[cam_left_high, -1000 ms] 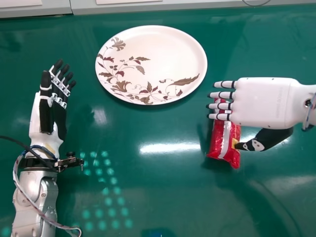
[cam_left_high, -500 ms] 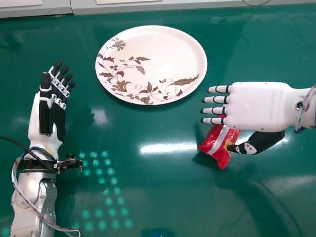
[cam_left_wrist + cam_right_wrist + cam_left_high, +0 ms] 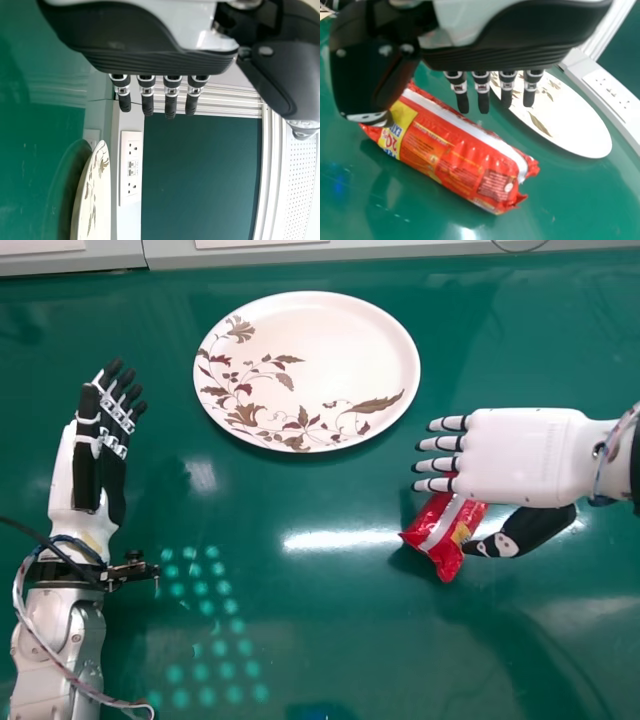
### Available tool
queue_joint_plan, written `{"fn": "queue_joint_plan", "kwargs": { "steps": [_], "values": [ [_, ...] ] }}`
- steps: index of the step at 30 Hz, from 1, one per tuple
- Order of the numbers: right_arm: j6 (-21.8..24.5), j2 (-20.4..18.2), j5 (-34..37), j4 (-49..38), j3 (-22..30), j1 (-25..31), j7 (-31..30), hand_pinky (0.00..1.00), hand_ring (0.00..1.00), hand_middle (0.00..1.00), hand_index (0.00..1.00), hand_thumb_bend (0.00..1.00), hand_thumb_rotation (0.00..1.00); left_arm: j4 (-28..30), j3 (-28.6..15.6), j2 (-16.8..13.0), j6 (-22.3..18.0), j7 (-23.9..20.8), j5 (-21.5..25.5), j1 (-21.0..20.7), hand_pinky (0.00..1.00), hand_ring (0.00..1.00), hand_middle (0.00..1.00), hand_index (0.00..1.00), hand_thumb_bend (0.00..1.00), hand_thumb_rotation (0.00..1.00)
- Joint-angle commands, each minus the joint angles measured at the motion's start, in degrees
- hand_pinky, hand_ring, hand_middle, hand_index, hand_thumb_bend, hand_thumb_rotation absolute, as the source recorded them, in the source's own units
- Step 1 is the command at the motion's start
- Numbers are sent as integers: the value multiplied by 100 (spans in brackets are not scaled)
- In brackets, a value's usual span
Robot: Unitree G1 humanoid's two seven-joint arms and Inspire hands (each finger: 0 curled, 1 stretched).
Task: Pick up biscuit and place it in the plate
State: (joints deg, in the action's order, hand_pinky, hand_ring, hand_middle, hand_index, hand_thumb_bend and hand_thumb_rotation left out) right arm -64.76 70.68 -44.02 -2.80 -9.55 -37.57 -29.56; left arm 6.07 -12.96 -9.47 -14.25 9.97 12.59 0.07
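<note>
The red biscuit packet (image 3: 442, 530) lies on the green table, partly covered by my right hand (image 3: 520, 460). That hand is open, its fingers straight above the packet, its thumb at the packet's near right side. In the right wrist view the biscuit packet (image 3: 460, 155) lies below the right hand (image 3: 495, 35), with the thumb over one end. The white plate (image 3: 330, 360) with brown leaves is farther back, left of the packet. My left hand (image 3: 100, 450) is open at the left, as is the left hand (image 3: 145, 35) in its wrist view.
A pale ledge (image 3: 400, 252) runs along the table's (image 3: 270, 640) far edge. A socket panel (image 3: 131, 165) stands beyond the plate in the left wrist view. Cables hang along the left forearm.
My right hand has moved slightly toward the robot and the packet has turned so it lies slantwise. The left arm has shifted slightly left.
</note>
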Motion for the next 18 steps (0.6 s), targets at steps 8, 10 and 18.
{"fn": "queue_joint_plan", "kwargs": {
  "steps": [8, 10, 18],
  "values": [
    [53, 337, 696, -139, 30, 104, -569, 100, 100, 100, 100, 83, 24, 10, -89, -55, -42, 75, 79, 5, 100, 100, 100, 100, 100, 82],
    [34, 365, 767, -143, 49, 64, -640, 100, 100, 100, 100, 84, 25, 4, -90, -69, -28, 93, 86, -6, 100, 100, 100, 100, 100, 82],
    [137, 352, 975, -192, 19, 23, -1002, 100, 100, 100, 100, 90, 29, 93, -81, -26, 53, 47, 114, -7, 100, 100, 100, 100, 100, 80]
  ]
}}
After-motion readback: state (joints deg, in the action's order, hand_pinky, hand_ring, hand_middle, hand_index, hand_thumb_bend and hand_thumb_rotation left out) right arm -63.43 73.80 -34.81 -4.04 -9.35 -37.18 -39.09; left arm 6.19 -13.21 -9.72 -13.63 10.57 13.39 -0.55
